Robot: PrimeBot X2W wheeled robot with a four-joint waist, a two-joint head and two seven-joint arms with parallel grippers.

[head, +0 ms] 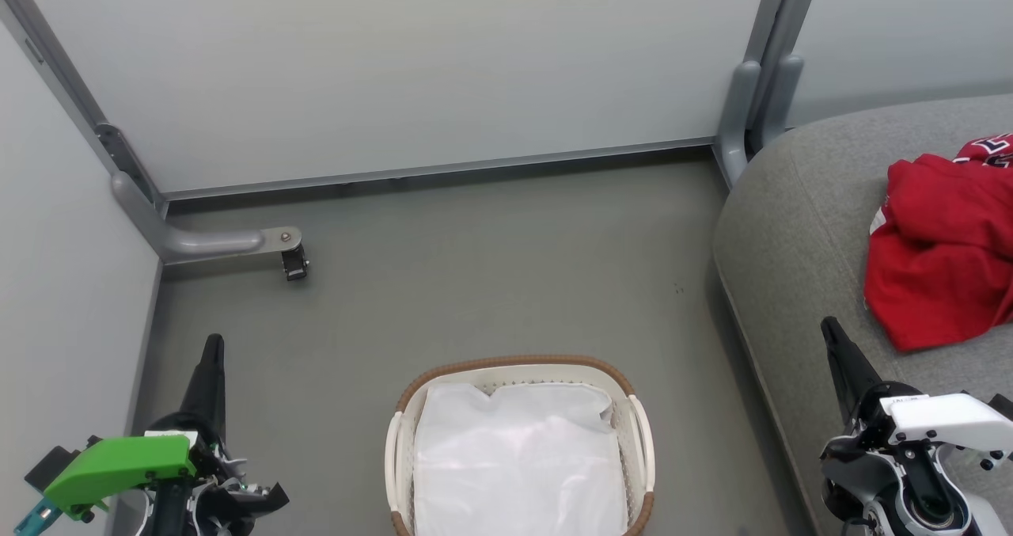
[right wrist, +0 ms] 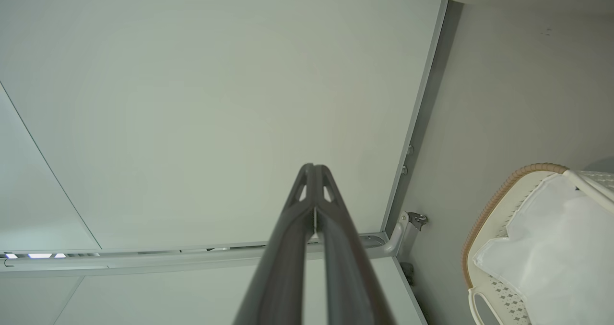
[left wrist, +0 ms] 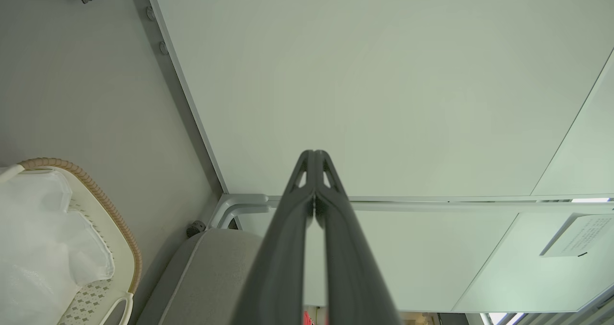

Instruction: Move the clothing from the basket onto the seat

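Red clothing (head: 942, 251) lies bunched on the grey seat (head: 799, 203) at the right, with a bit of white striping at its top edge. The white basket (head: 641, 433) with a brown rim stands on the floor at bottom centre and holds a plain white sheet (head: 514, 457). My left gripper (head: 214, 346) is shut and empty at the lower left, well left of the basket. My right gripper (head: 829, 328) is shut and empty over the seat's front edge, just left of the clothing. The basket (left wrist: 122, 238) and the seat's corner (left wrist: 211, 272) show beside my shut left gripper (left wrist: 314, 154). My shut right gripper (right wrist: 314, 167) points at the wall, with the basket (right wrist: 484, 214) to its right.
Pale partition walls (head: 396, 69) close the area at the back and left. A grey metal foot with a small caster (head: 294, 265) sticks out on the floor at the back left. Grey floor (head: 491, 267) lies between the basket and the walls.
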